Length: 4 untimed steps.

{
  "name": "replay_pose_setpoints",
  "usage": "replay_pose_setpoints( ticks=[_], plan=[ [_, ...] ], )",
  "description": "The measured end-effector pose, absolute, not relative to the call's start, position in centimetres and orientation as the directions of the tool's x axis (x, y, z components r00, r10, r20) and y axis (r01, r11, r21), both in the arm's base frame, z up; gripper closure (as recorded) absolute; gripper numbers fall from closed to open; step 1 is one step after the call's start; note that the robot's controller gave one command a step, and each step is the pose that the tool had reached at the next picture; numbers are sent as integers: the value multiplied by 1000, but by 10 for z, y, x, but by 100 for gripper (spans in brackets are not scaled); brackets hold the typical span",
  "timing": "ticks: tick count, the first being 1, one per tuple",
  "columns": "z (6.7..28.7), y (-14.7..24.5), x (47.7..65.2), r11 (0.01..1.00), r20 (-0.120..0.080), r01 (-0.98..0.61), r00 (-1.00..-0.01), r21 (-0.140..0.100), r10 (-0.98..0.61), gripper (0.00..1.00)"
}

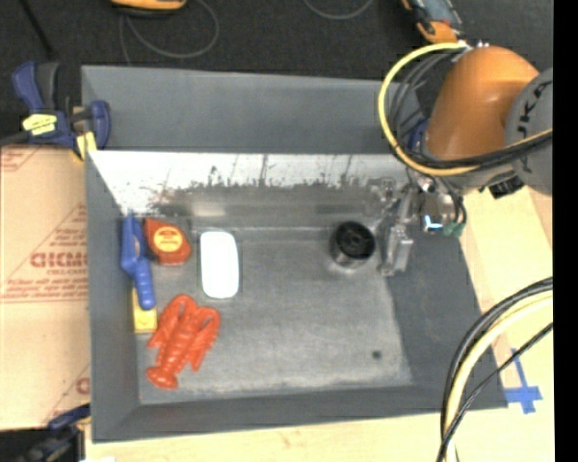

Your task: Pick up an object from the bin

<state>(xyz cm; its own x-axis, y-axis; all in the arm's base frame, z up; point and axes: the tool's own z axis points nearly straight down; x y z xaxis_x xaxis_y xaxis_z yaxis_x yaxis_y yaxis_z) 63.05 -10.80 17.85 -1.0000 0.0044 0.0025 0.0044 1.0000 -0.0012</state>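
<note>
Grey bin (299, 345), lobster (181, 340), mouse (220, 265), tape measure (167, 242), cup (351, 242)

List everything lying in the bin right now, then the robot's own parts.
toy lobster: one, red-orange, bin's near-left corner
oval mouse-like thing: one, white, left half
small round case: one, orange, left of the white oval
long tool: one, blue with a yellow end, along the left wall
round cup-like thing: one, black, right of centre
bin: one, grey
gripper: one, metal, just right of the black thing
arm cover: one, orange, far-right corner
</note>
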Motion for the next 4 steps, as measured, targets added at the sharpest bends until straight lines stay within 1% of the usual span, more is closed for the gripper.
replay_pose_setpoints(
  ticks=[2, 3, 4],
  plan=[
    [182, -108, 630, 1000, 0, 3, -1000, -1, 3, 0],
    [231, -106, 636, 1000, 2, -11, -1000, -1, -11, 0],
    [236, -95, 633, 999, -22, -31, -999, -6, -31, 0]
  ],
)
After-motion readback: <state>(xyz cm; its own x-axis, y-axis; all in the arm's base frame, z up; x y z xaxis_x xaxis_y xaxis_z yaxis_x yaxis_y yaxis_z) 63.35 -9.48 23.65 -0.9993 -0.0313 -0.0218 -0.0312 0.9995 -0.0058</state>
